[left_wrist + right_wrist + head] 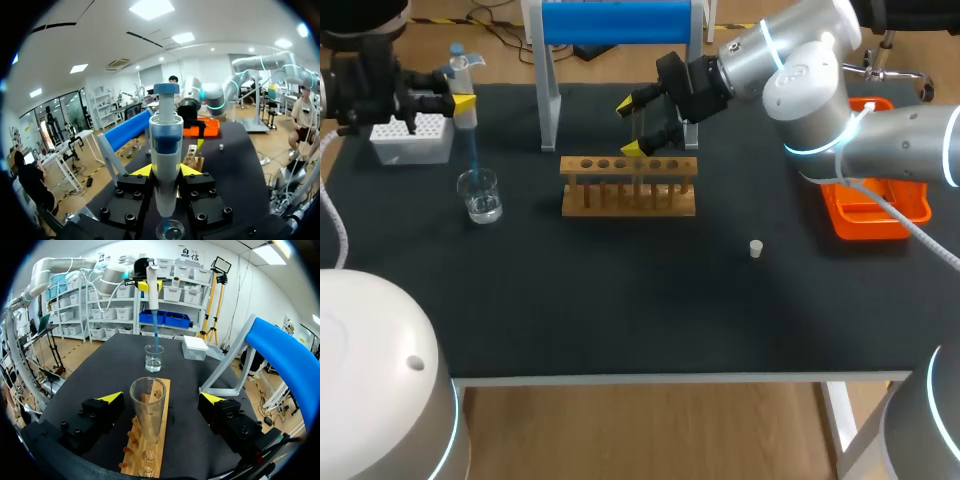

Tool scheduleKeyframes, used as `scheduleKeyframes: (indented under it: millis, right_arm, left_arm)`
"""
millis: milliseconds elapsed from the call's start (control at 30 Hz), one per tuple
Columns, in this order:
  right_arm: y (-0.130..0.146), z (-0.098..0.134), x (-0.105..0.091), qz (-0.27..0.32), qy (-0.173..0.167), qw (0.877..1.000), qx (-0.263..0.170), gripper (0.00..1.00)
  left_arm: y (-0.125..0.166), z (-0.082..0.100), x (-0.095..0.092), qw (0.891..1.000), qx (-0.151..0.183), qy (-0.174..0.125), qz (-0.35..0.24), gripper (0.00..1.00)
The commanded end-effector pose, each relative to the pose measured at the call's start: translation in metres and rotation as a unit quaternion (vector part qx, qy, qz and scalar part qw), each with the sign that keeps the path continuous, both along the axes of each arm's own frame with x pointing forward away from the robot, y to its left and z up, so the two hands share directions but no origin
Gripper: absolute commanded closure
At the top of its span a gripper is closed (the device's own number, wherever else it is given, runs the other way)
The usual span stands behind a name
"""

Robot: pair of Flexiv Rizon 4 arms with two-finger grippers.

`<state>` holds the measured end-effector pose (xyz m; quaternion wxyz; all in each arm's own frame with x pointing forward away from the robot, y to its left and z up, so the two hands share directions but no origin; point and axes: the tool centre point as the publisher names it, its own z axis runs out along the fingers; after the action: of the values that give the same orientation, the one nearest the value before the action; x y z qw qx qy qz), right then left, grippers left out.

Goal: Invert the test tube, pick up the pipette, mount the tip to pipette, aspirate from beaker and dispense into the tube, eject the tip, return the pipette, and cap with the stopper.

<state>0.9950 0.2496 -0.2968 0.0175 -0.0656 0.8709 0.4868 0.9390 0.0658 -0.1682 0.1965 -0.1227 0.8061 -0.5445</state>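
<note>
From overhead I saw my left gripper (463,103) clenched on the pipette (467,70), held upright at the table's (620,300) far left corner, just beside the white tip box (412,140). Its blue tip (474,150) reached down into the beaker (480,195). My right gripper (632,126) hung at the wooden rack (628,185) in the middle. The stopper (756,248) lay alone on the cloth, well apart from the rack, and an orange tray (875,215) sat at the right edge. The left wrist camera showed the pipette wedged between both yellow fingers, with the beaker directly under it and the rack ahead. The right wrist camera showed the tube (147,407) standing upright in the rack, mouth up and looking empty. It stood between my right fingers (111,398), which were spread wide and clear of the glass on either side. Ahead of it I saw the beaker with the tip in its mouth.
</note>
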Motion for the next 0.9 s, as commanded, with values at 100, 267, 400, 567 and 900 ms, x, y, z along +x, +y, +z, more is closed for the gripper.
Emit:
scheduleKeyframes:
  millis: [100, 267, 400, 567, 900]
  right_arm:
    - [-0.001, 0.001, 0.001, 0.001, 0.001, 1.000, -0.002, 0.00]
    - [-0.001, 0.001, 0.001, 0.001, 0.001, 1.000, -0.002, 0.00]
    - [-0.001, 0.001, 0.001, 0.001, 0.001, 1.000, -0.002, 0.00]
    - [-0.001, 0.001, 0.001, 0.001, 0.001, 1.000, -0.002, 0.00]
    - [-0.001, 0.001, 0.001, 0.001, 0.001, 1.000, -0.002, 0.00]
  left_arm:
    - [-0.004, 0.009, -0.006, 1.000, 0.004, -0.007, 0.009, 1.00]
    - [-0.006, 0.018, -0.005, 1.000, 0.004, -0.016, 0.010, 1.00]
    - [-0.008, 0.030, -0.004, 1.000, 0.013, -0.021, 0.007, 1.00]
    - [-0.009, 0.045, -0.003, 0.999, 0.020, -0.029, 0.004, 1.00]
    - [-0.032, 0.085, 0.011, 0.999, 0.035, -0.030, -0.015, 1.00]
